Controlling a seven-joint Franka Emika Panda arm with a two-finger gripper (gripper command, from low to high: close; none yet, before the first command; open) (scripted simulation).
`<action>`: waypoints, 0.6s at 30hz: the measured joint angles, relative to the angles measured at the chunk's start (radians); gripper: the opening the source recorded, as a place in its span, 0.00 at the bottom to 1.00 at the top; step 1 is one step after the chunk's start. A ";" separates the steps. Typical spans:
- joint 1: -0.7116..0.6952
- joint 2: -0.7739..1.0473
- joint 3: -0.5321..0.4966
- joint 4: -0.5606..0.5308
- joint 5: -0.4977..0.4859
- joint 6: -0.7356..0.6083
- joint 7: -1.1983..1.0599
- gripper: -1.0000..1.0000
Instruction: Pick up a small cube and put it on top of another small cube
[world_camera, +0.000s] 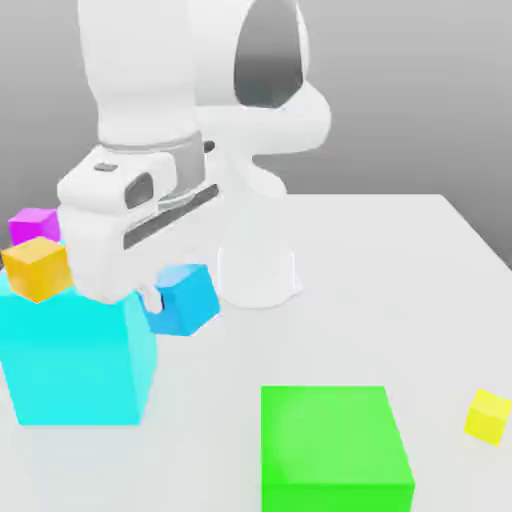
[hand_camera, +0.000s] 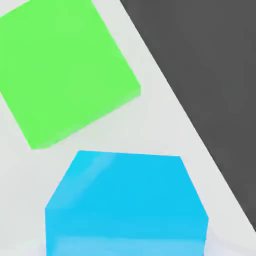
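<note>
The small light-blue cube (world_camera: 187, 298) hangs tilted just under my white hand, to the exterior view's right of the large cyan block. My gripper (world_camera: 162, 298) is shut on it; one white finger shows against the cube's side. In the hand view the same light-blue cube (hand_camera: 125, 205) sits very close, in front of the table. The small magenta-purple cube (world_camera: 34, 223) sits at the exterior view's far left, behind the cyan block and partly hidden by an orange cube.
A large cyan block (world_camera: 75, 365) stands at the exterior view's left with a small orange cube (world_camera: 38, 268) on its top. A big green block (world_camera: 335, 450) (hand_camera: 65, 70) lies in front. A small yellow cube (world_camera: 489, 415) sits far right. The arm's base (world_camera: 256, 270) stands behind.
</note>
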 joint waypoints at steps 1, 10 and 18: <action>-0.036 -0.030 -0.013 -0.001 -0.019 -0.026 0.015 0.00; -0.367 -0.267 -0.125 -0.030 -0.198 -0.209 0.142 0.00; -0.392 -0.225 -0.169 -0.124 -0.226 -0.072 0.146 1.00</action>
